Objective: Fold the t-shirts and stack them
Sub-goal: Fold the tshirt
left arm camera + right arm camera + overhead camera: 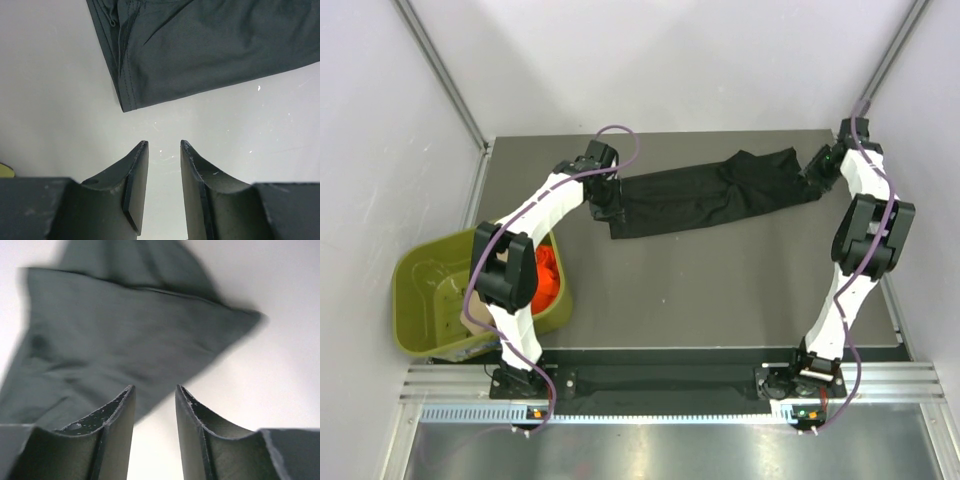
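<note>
A: Table [720,290]: grey top, walls close on three sides. What lies on it?

B: Black t-shirt [710,192], stretched into a long band across the far half, rumpled toward the right end. My guess is it is laid out lengthwise so that each arm has an end to work from. The near half is bare, which leaves room to fold toward the bases.

A: Olive-green tub [412,335]?

B: It hangs off the table's left edge, beside the left arm. The orange-red t-shirt [550,275] is bunched inside against the right wall, not yet taken up.

A: Left gripper [164,145]?

B: It sits just short of the band's hemmed left corner without touching it. The fingers [135,190] stand a narrow gap apart with nothing between them.

A: Right gripper [155,389]?

B: It is at the band's right end, near the right edge and far wall, so clearance there is tight. The wrist view is blurred. There is a narrow gap with no cloth in it, and the pointed flap lies just ahead and under the left-hand finger.
</note>
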Robot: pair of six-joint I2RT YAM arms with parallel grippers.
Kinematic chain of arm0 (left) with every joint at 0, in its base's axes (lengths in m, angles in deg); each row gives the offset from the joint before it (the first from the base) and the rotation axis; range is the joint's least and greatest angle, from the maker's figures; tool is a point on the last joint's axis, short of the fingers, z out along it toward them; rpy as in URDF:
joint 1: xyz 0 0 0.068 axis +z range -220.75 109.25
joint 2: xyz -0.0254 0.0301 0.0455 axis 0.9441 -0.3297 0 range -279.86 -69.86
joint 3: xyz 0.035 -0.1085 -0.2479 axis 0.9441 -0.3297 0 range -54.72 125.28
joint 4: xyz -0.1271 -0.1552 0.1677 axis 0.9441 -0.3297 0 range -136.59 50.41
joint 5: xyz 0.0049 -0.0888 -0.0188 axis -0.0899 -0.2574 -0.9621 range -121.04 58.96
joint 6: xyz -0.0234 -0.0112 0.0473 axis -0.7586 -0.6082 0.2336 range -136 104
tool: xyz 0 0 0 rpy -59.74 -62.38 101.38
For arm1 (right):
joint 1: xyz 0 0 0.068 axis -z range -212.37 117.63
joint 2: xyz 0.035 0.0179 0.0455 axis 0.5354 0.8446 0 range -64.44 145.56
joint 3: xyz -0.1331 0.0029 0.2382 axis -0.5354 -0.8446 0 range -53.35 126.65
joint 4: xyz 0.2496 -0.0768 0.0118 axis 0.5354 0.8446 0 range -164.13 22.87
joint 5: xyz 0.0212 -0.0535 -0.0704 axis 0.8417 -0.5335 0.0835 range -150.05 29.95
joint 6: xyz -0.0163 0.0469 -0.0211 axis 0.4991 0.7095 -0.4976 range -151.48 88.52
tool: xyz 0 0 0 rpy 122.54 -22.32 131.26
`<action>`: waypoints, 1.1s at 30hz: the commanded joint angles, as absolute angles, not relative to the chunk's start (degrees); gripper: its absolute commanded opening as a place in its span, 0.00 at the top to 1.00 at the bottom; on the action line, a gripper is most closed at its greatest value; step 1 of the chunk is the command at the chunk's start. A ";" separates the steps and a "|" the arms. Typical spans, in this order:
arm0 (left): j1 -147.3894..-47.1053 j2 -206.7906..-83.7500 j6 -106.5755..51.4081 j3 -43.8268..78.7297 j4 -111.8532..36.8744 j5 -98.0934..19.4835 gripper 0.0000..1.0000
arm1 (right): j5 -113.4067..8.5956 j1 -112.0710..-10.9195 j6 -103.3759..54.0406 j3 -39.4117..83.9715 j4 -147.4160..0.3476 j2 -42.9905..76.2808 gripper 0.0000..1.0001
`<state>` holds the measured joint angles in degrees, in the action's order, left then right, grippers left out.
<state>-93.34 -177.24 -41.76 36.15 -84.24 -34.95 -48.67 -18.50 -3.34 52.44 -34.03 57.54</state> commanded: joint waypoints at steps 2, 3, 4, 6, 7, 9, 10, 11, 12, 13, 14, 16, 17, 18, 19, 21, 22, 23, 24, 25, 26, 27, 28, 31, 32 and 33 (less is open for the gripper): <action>-93.34 -174.45 -41.49 35.11 -82.31 -35.79 0.63 | -55.39 -15.06 -4.41 51.59 -28.96 54.30 0.58; -93.34 -174.54 -41.49 35.11 -82.31 -35.79 0.63 | -55.82 -14.71 -4.15 51.59 -28.34 54.57 0.57; -93.34 -174.54 -41.41 35.11 -82.31 -35.88 0.63 | -56.61 -14.44 -4.06 51.59 -28.34 55.09 0.56; -93.34 -174.72 -41.40 35.02 -82.22 -36.05 0.63 | -57.58 -14.53 -3.80 51.59 -28.78 55.53 0.53; -93.34 -174.80 -41.40 35.02 -82.22 -36.14 0.63 | -57.85 -14.44 -3.36 51.67 -29.04 56.06 0.53; -93.34 -174.89 -41.40 35.02 -82.39 -36.32 0.63 | -58.02 -14.53 -3.01 52.02 -29.57 56.59 0.51; -93.34 -174.89 -41.32 35.02 -82.40 -36.32 0.63 | -58.03 -14.44 -2.66 52.11 -30.27 57.02 0.51; -93.34 -174.89 -41.32 35.02 -82.40 -36.32 0.63 | -57.85 -14.53 -2.57 52.38 -30.53 57.29 0.51; -93.34 -174.89 -41.23 34.93 -82.48 -36.14 0.63 | -57.59 -14.44 -2.57 52.73 -30.97 57.47 0.51; -93.34 -174.89 -41.14 34.93 -82.48 -36.14 0.63 | -56.98 -14.61 -2.57 52.73 -31.85 57.64 0.52; -93.34 -174.89 -41.14 35.02 -82.48 -36.05 0.63 | -56.71 -14.70 -2.83 52.73 -33.59 57.73 0.53; -93.34 -175.07 -41.14 34.93 -82.57 -36.05 0.63 | -56.18 -14.88 -3.09 53.43 -34.40 58.52 0.55; -93.34 -175.16 -41.14 34.93 -82.57 -36.05 0.63 | -55.83 -14.88 -3.01 53.78 -34.49 58.87 0.58; -93.25 -175.24 -41.14 34.93 -82.48 -36.05 0.63 | -55.57 -14.88 -2.83 54.48 -34.49 59.40 0.59; -93.33 -175.33 -41.14 34.93 -82.48 -35.97 0.63 | -55.30 -15.05 -2.57 54.66 -34.49 60.01 0.60; -93.34 -175.51 -41.23 35.02 -82.31 -36.14 0.63 | -55.12 -15.23 -2.39 55.27 -35.19 60.72 0.64; -93.34 -175.60 -41.23 35.02 -82.31 -36.32 0.63 | -55.12 -15.58 -2.13 55.45 -35.28 61.42 0.65; -93.34 -175.68 -41.23 35.11 -82.39 -36.32 0.63 | -55.12 -15.67 -1.95 55.72 -35.37 61.77 0.67; -93.34 -175.68 -41.23 35.28 -82.31 -36.32 0.63 | -55.12 -15.93 -1.78 56.24 -35.63 62.12 0.69; -93.34 -175.86 -41.14 35.28 -82.39 -36.23 0.63 | -54.86 -16.11 -1.43 56.42 -35.89 62.74 0.70; -93.34 -175.95 -41.14 35.28 -82.40 -36.23 0.63 | -54.86 -16.20 -1.25 56.60 -36.07 62.92 0.73; -93.34 -176.04 -41.14 35.37 -82.31 -36.23 0.63 | -54.86 -16.54 -1.07 57.38 -36.25 63.27 0.73; -93.34 -176.12 -41.14 35.46 -82.48 -36.23 0.63 | -54.95 -16.81 -0.99 57.82 -36.07 63.97 0.73; -93.34 -176.39 -41.05 35.63 -82.40 -36.14 0.63 | -55.30 -17.43 -0.98 60.20 -35.63 65.55 0.73; -93.25 -176.39 -41.05 35.81 -82.57 -36.05 0.63 | -55.39 -17.43 -0.90 60.55 -35.46 65.90 0.73; -93.33 -176.39 -41.05 35.81 -82.57 -36.05 0.63 | -55.56 -17.51 -0.90 61.68 -35.20 66.34 0.72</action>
<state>-93.34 -177.24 -41.74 35.13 -83.73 -35.97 -55.42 -16.73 -1.37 57.21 -34.27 65.69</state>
